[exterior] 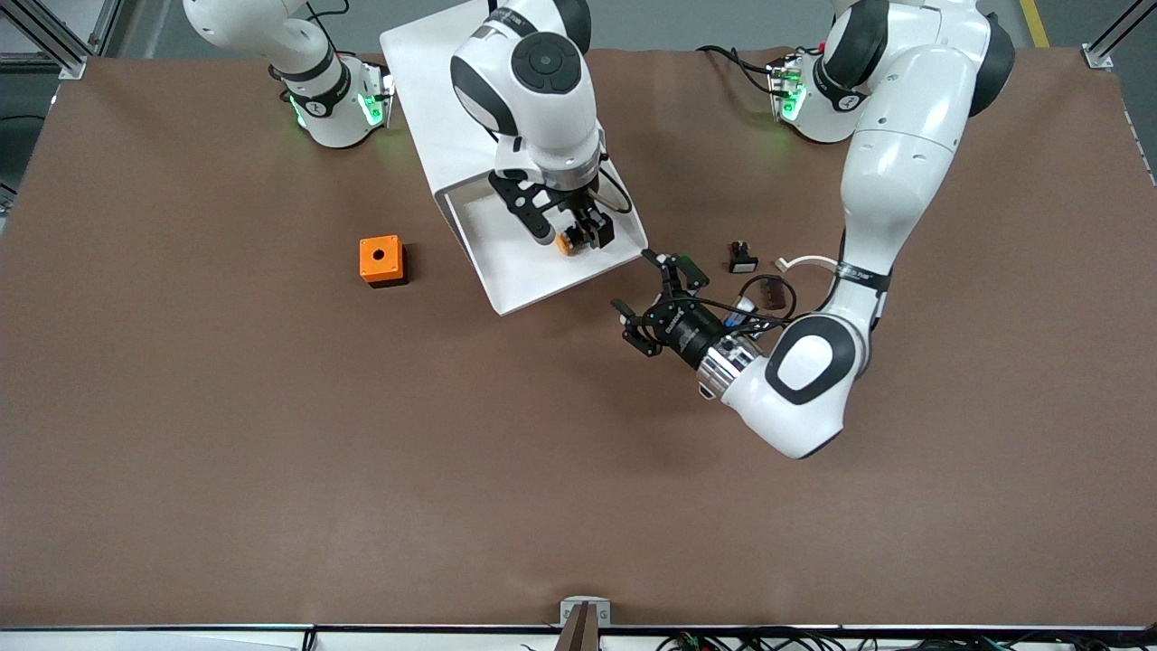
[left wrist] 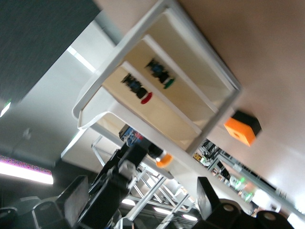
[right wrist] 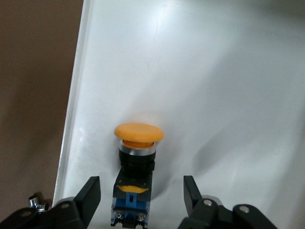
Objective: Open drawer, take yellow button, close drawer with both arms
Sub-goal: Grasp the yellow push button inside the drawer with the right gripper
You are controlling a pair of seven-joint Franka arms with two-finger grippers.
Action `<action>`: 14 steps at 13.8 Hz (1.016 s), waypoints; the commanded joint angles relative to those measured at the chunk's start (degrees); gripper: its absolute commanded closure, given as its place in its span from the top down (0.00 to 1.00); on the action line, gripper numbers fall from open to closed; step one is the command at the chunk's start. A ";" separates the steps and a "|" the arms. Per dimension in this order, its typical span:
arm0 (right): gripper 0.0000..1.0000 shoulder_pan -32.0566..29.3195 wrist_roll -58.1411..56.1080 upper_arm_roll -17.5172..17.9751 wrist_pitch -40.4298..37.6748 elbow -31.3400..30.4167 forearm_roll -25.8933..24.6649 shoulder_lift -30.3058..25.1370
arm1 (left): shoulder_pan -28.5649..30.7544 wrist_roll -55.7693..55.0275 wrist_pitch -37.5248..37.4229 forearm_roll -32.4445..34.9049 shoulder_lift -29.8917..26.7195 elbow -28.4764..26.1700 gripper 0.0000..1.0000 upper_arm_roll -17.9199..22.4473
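Drawer (right wrist: 228, 71) floor: button (right wrist: 137, 157) between right gripper's (right wrist: 142, 193) fingers (right wrist: 90, 193).

2 white arms (exterior: 890, 172) w/ black joint bands, green base lights.

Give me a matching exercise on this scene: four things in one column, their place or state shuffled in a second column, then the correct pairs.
Things:
1. button
2. orange cube
3. left gripper
4. drawer

Places or states:
A. pulled out of the white cabinet
B. open, holding nothing, just off the drawer's corner
C. on the brown table, toward the right arm's end
D. lying in the drawer between the right gripper's open fingers

Pairs: 1-D, 2-C, 3-B, 4-A
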 commanded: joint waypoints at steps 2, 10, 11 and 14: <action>0.35 2.33 1.46 -0.65 1.43 1.16 0.12 1.95 | -1.59 15.37 0.69 7.56 -4.90 1.77 1.00 3.45; 0.00 -5.99 -11.51 -0.56 -12.15 11.07 0.38 1.95 | -6.67 24.65 16.49 28.13 -12.11 0.63 1.00 3.10; 0.00 -8.02 -16.34 -0.64 -14.53 12.04 0.38 1.78 | -7.82 24.65 19.56 31.03 -13.07 0.37 1.00 2.93; 0.00 -16.79 -34.51 -0.82 -19.11 12.23 0.30 0.20 | -11.42 24.56 25.20 39.38 -13.61 -0.07 1.00 2.66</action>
